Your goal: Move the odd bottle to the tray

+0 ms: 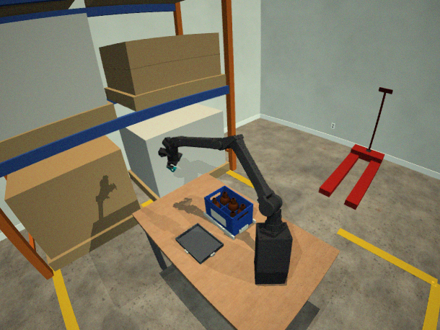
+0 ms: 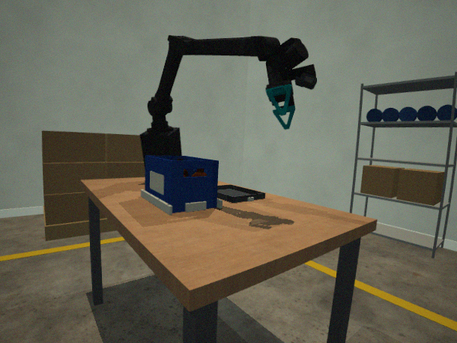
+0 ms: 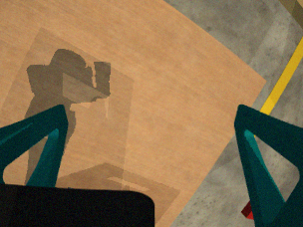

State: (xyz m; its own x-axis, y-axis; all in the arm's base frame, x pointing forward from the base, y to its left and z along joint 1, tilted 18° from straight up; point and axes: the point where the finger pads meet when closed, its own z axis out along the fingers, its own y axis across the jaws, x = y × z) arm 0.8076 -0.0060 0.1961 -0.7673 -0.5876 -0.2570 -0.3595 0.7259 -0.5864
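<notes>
Brown bottles (image 1: 233, 204) (image 2: 199, 172), five counted, stand inside the one blue crate (image 1: 235, 220) (image 2: 180, 187); which neck differs cannot be determined. Pale strips (image 1: 218, 225) (image 2: 156, 202) lie along the crate's base. One black tray (image 1: 199, 243) (image 2: 240, 193) lies beside the crate. One gripper (image 1: 172, 168) (image 2: 283, 119) (image 3: 151, 113), above and well apart from the crate, has its fingers wide apart, holding nothing.
</notes>
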